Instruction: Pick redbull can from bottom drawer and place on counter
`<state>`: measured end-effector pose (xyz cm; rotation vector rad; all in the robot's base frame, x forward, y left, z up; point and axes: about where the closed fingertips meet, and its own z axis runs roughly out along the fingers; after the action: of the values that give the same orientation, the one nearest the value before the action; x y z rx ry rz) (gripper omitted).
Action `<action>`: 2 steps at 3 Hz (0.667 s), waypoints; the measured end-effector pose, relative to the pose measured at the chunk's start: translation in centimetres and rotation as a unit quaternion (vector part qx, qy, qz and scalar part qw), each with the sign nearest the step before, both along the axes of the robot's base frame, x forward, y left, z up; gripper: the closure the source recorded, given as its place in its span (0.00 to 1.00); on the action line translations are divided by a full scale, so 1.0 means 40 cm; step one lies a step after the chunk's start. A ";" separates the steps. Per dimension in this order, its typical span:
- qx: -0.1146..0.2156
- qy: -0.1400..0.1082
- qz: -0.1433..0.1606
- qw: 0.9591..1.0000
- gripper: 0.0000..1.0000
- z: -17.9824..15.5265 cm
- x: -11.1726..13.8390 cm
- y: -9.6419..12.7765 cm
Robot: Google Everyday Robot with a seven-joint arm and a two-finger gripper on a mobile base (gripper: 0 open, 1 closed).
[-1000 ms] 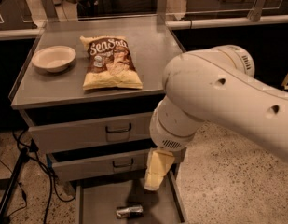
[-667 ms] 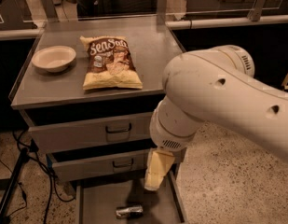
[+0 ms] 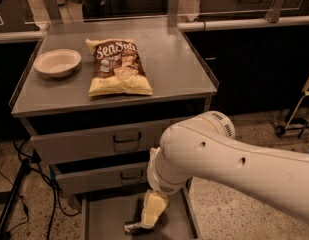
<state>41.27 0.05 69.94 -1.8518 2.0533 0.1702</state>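
Observation:
The redbull can (image 3: pixel 133 228) lies on its side in the open bottom drawer (image 3: pixel 106 219), near the frame's lower edge. My gripper (image 3: pixel 153 210), cream-coloured at the end of the big white arm, hangs down into the drawer. Its tip is right at the can's right end, and the arm hides whether they touch. The counter (image 3: pixel 169 64) is the flat grey cabinet top above the drawers.
A Sea Salt chip bag (image 3: pixel 118 66) and a pale bowl (image 3: pixel 57 62) lie on the counter. Two shut upper drawers with dark handles (image 3: pixel 126 139) (image 3: pixel 129 175) sit above the open one. Cables (image 3: pixel 14 194) trail on the floor at left. A cart wheel (image 3: pixel 280 130) stands at right.
My gripper has dropped down and a little left, from above the drawer to the can's right end. The can has stayed in place.

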 end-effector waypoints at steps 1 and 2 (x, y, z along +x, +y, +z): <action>-0.003 0.002 -0.001 1.000 0.00 -0.027 -0.004 -0.003; -0.015 0.002 0.000 1.000 0.00 -0.153 0.020 -0.013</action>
<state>42.08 -0.49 63.81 -1.8713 2.0687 0.1457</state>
